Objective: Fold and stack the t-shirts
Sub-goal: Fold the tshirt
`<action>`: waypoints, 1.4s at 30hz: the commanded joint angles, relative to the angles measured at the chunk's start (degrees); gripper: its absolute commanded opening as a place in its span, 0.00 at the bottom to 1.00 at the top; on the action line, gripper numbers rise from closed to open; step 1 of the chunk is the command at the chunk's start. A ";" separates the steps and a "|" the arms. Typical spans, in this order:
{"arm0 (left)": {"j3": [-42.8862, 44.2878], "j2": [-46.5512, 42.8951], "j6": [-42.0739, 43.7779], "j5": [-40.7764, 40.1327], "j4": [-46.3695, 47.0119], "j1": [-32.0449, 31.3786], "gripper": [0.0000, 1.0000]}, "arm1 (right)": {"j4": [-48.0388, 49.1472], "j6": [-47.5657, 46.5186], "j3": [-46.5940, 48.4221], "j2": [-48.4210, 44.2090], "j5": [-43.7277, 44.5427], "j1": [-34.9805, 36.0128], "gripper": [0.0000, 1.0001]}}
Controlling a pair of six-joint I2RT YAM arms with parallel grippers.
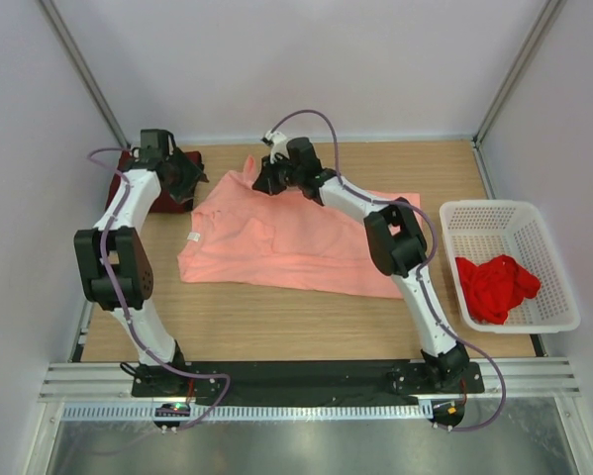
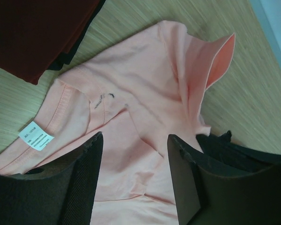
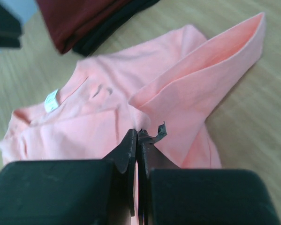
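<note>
1. Salmon-pink t-shirt (image 1: 286,242): laid out on the table (image 1: 276,327) between the two arms, collar and white label (image 2: 35,137) toward the left arm. It is judged not yet folded and is spread flat so that its edges can be reached.
2. Right gripper (image 3: 138,136): jaws pressed together on a pinch of the salmon-pink cloth by the far sleeve. The sleeve is held raised in a standing flap, presumably to be carried over the body as a first fold.
3. Left gripper (image 2: 135,140): jaws parted, nothing held, hung just above the collar area. It is probably placed there for a matching pinch.
4. Dark maroon t-shirt (image 3: 84,18): folded and set at the far left corner, taken as the base of the stack.
5. Bright red t-shirt (image 1: 496,287): crumpled in the white basket (image 1: 514,213) on the right, kept apart until wanted.
</note>
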 commanded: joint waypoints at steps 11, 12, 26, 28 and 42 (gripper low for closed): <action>1.59 3.52 10.82 5.08 0.16 -1.86 0.60 | -5.09 -12.75 -23.91 -18.74 -2.08 1.04 0.33; 2.38 4.14 10.82 4.99 -0.01 -1.78 0.60 | -3.49 -12.13 -26.22 -20.41 -1.02 0.96 0.35; 14.25 17.86 15.73 3.08 3.24 -5.73 0.58 | -27.87 12.02 -19.76 -28.78 32.72 -4.93 0.39; 15.22 18.21 18.19 1.92 3.41 -5.47 0.58 | -30.27 13.53 -18.08 -28.51 33.44 -7.38 0.40; 15.40 22.25 27.08 9.91 5.00 -3.98 0.60 | -64.56 41.21 6.45 -13.22 50.06 -22.33 0.42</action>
